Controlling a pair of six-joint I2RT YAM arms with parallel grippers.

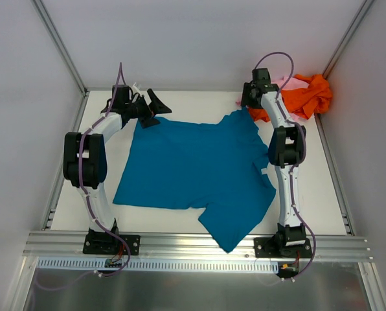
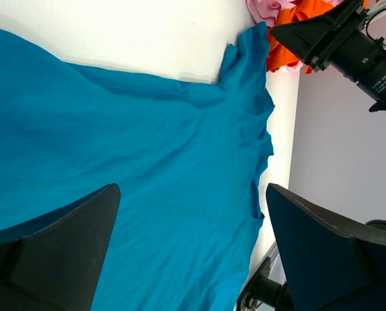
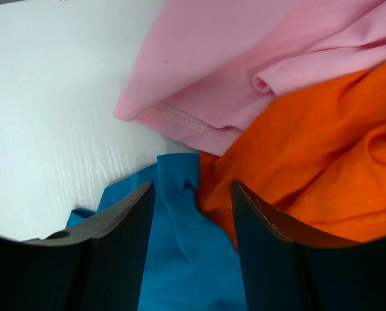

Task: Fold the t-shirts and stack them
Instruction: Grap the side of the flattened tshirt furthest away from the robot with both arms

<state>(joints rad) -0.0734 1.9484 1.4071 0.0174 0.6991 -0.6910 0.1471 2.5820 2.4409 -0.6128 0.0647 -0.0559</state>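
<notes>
The teal-blue t-shirt (image 1: 193, 168) lies spread on the white table, one sleeve hanging toward the near edge. My left gripper (image 1: 151, 107) hovers open at the shirt's far left corner; in the left wrist view teal cloth (image 2: 147, 162) fills the gap between its wide-apart fingers (image 2: 57, 253). My right gripper (image 1: 248, 100) is open at the shirt's far right corner. In the right wrist view a bunched tip of teal cloth (image 3: 180, 214) lies between its fingers (image 3: 277, 246). The orange t-shirt (image 3: 322, 155) and pale pink t-shirt (image 3: 232, 58) lie crumpled just beyond.
The orange shirt (image 1: 306, 94) and pink shirt (image 1: 285, 82) are heaped in the far right corner against the white walls. A metal rail (image 1: 193, 245) runs along the near edge, with both arm bases on it. Bare table (image 1: 193, 103) shows beyond the teal shirt.
</notes>
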